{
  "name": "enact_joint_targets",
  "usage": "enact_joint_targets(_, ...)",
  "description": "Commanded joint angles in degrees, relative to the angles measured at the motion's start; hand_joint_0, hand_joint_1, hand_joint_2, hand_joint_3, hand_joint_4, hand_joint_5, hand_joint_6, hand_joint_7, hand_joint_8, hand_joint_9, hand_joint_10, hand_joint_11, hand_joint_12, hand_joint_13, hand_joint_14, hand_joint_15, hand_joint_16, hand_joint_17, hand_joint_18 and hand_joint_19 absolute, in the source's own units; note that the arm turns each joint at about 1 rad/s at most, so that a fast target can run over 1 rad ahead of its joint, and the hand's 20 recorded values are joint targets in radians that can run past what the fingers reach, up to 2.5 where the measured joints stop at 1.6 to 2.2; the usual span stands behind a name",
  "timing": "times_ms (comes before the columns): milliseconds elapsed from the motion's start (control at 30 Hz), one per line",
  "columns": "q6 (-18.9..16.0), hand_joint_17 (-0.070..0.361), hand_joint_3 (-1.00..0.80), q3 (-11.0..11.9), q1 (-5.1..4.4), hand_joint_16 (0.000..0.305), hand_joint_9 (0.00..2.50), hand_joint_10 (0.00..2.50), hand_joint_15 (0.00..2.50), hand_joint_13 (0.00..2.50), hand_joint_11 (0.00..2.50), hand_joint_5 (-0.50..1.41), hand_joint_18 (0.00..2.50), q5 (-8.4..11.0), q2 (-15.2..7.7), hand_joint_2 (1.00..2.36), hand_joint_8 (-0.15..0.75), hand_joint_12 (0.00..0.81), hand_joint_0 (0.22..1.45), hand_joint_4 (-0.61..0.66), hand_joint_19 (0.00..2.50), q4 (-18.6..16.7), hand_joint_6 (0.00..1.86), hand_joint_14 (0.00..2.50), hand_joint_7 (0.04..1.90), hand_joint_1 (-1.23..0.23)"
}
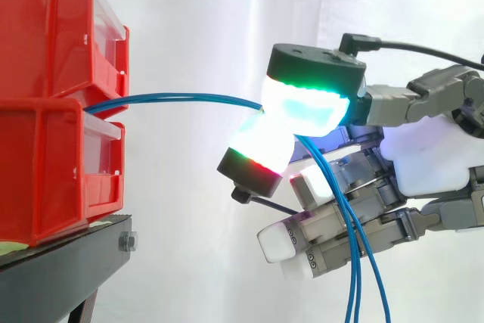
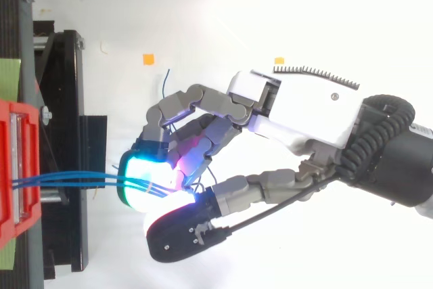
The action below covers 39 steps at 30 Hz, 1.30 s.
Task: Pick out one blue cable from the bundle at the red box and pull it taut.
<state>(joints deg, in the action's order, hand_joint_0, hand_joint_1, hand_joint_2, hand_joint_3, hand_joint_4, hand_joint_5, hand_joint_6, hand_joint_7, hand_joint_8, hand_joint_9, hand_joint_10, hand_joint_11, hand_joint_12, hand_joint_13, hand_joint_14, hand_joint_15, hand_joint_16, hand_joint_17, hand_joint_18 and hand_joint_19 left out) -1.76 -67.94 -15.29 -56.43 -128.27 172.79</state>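
Observation:
Two red bins are stacked at the left, the upper red bin (image 1: 45, 35) on the lower red bin (image 1: 45, 172). Thin blue cables (image 1: 181, 97) come out from between them and run level to the right. My hand (image 1: 431, 156) is shut on these cables, pinching them between two glowing fingertips (image 1: 310, 104) about a hand's width from the bins. More than one strand passes through the pinch. Beyond it, the cables hang down in front of the other curled fingers (image 1: 302, 243). In the top view, the blue cables (image 2: 74, 179) stretch from the red bin (image 2: 13, 167) to my hand (image 2: 304, 109).
The bins rest on a black stand (image 1: 60, 262) with a bolt at its edge. A white curtain is behind. In the top view, a small orange marker (image 2: 148, 59) lies on the white floor, and a loose blue cable end (image 2: 166, 82) shows above my fingers.

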Motion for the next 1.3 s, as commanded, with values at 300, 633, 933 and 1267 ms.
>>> enact_joint_targets(300,0.0,0.045,-0.5,0.0,0.0,0.02,1.14,0.02,0.37,0.86,0.68,-0.15,0.47,0.0,0.0,1.0,0.29,0.188,0.61,0.08,0.45,0.0,0.93,0.01,0.9,-0.82)
enact_joint_targets(633,0.0,0.048,-0.5,0.1,0.0,0.021,1.14,0.02,0.36,0.87,0.67,-0.14,0.47,0.0,0.0,1.0,0.302,0.194,0.53,0.11,0.46,0.0,0.9,0.01,0.91,-0.66)
enact_joint_targets(933,0.0,0.039,-0.42,0.0,0.18,0.017,1.13,0.02,0.37,0.85,0.66,-0.14,0.43,-0.09,0.0,1.01,0.3,0.176,0.63,0.05,0.49,0.0,0.9,0.01,0.96,-0.72)
enact_joint_targets(1267,0.0,0.038,-0.3,0.1,0.18,0.017,1.08,0.02,0.37,0.84,0.67,-0.15,0.44,-0.09,0.0,1.01,0.297,0.18,0.68,-0.02,0.46,0.1,0.92,0.01,1.01,-0.84)
